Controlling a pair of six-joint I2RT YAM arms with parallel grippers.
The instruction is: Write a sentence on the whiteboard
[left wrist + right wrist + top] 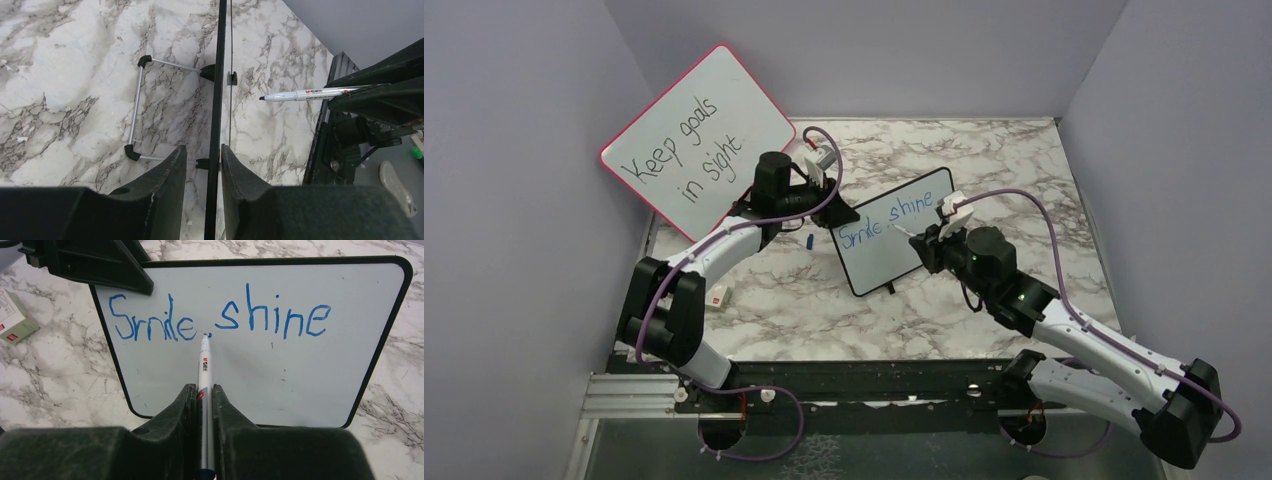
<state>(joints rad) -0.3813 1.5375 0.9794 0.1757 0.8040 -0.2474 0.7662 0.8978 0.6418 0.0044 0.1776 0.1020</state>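
Your whiteboard [886, 258] stands upright mid-worktop [824, 315], its face turned to the right arm. The sentence [220, 320] reads "Smile, shine" along the top, with the lower half bare.

Your right claw [200, 388] is pinching the marker [204, 367]. In the right wrist view the marker's long axis runs straight to 12 o'clock, and its tip sits at the comma after "Smile".

Your left claw [204, 150] sits astride the board's side edge. It is slightly spread, with worktop showing between one finger and the frame, so I judge the hold loose.

What matters for the coming move is that the free space lies at 6 o'clock of the tip. The next line likely starts there, toward 7 o'clock under the "S". The right arm is the nearer one and already faces the board squarely.
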